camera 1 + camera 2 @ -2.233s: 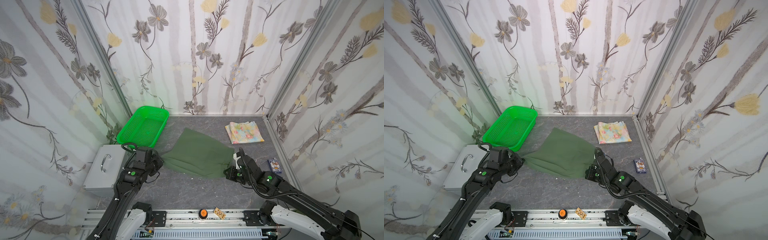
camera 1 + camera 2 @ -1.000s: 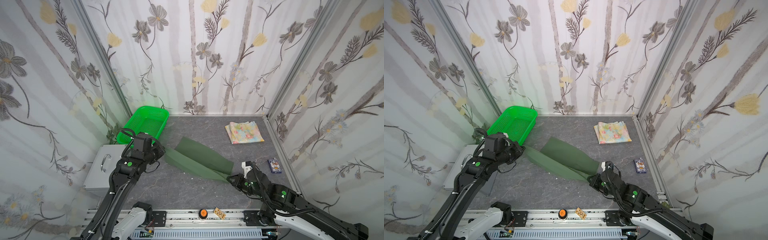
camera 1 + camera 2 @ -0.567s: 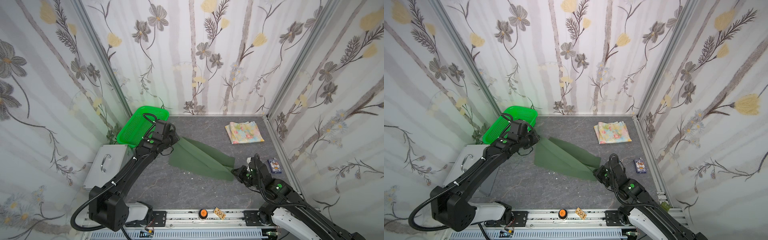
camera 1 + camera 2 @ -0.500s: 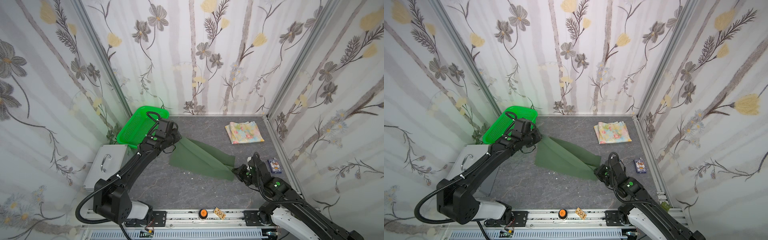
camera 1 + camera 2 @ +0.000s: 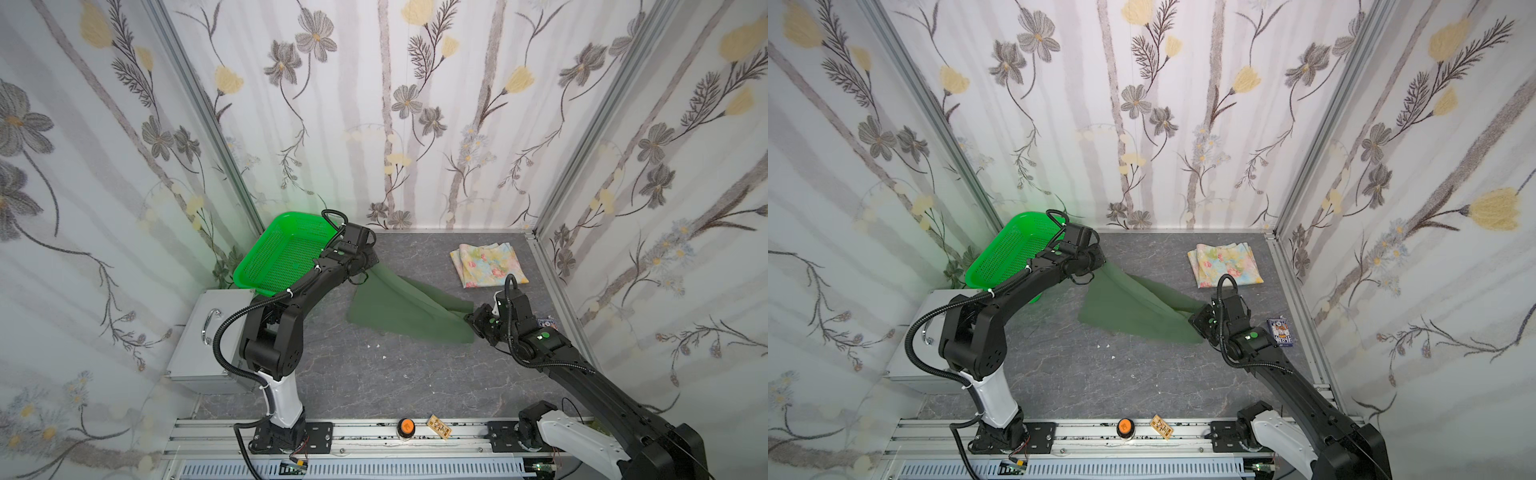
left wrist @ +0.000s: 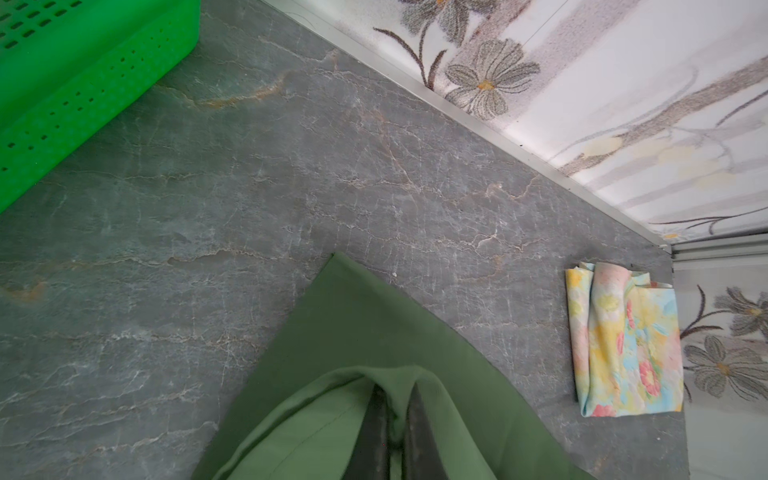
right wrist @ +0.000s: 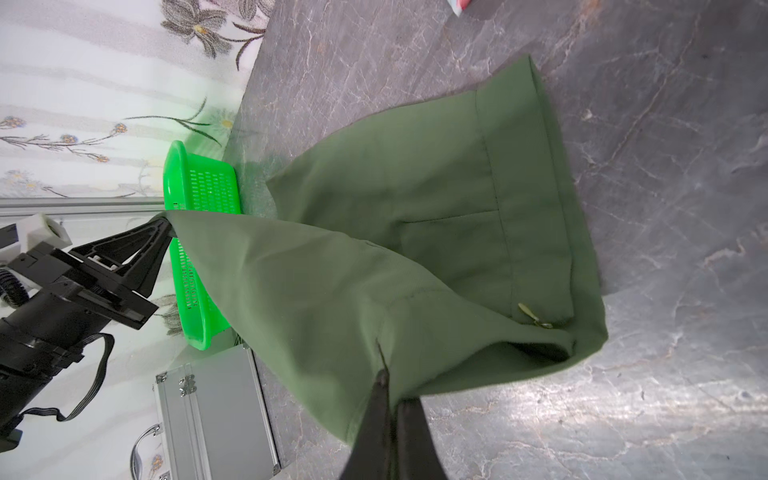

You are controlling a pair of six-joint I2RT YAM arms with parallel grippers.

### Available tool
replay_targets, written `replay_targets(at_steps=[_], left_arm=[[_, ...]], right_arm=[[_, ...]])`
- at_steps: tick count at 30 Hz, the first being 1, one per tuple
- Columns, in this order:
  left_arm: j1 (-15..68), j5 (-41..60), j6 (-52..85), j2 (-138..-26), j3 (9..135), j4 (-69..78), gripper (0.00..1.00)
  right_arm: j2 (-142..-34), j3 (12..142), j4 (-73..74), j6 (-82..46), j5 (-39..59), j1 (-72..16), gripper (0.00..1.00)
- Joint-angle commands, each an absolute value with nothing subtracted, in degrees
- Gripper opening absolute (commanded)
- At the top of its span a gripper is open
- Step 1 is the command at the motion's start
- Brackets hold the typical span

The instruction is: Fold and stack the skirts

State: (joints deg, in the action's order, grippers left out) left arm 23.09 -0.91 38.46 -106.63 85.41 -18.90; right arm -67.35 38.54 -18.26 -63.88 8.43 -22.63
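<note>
You are holding the dark olive skirt point(image 5: 407, 311) strung between both arms. Your left gripper point(image 5: 369, 266) is clamping one end of it just beside the green mesh basket point(image 5: 282, 253), and your right gripper point(image 5: 471, 321) is pinching the opposite end, about as high and toward the right side of the table point(image 5: 374, 374). In both wrist views the jaws are pressing together with green cloth bunching between them. Gripping two ends this way is, I judge, letting you carry one layer up and across the other, so the garment is doubling over rather than crumpling. The raised left end is giving the upper layer room to swing, while the right end is being held about as high. The bottom part of the skirt is lying flat on the table in the middle, and the upper part is rising off it in a slack, tent-like sheet. The cloth is looking plain, matte and smooth, showing stitched seams and a small pale tab, perhaps a zip pull point(image 7: 536, 319), near one fold. The floral skirt point(image 5: 487, 259) is lying folded into a neat square by the far right corner, well apart from the olive one. It is presumably waiting there as the base of the stack.
</note>
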Motion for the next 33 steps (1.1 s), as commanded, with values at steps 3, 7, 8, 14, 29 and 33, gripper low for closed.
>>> replay_targets(at_steps=[3,7,8,14,29,33], left_arm=[[22.94,-3.6,36.57,-111.87,90.93,-16.61,0.0],[22.77,-4.22,36.42,-115.62,93.82,-16.61,0.0],[22.69,-4.28,36.4,-116.51,94.17,-16.61,0.0],[21.52,-3.68,36.75,-120.67,95.37,-16.36,0.0],[19.3,-4.19,37.04,-127.87,101.3,-15.64,0.0],[19.13,-4.18,36.65,-128.83,101.97,-15.62,0.0]], right_arm=[[-72.8,41.73,-18.21,-59.3,8.92,-20.41,0.0],[-76.36,45.56,-18.8,-57.29,7.81,-19.57,0.0],[-77.47,46.32,-18.98,-56.85,7.99,-19.27,0.0],[-83.91,49.4,-18.48,-54.85,8.59,-18.15,0.0],[-94.39,54.94,-16.61,-51.84,7.76,-16.17,0.0],[-96.88,56.63,-16.44,-51.02,7.99,-15.91,0.0]])
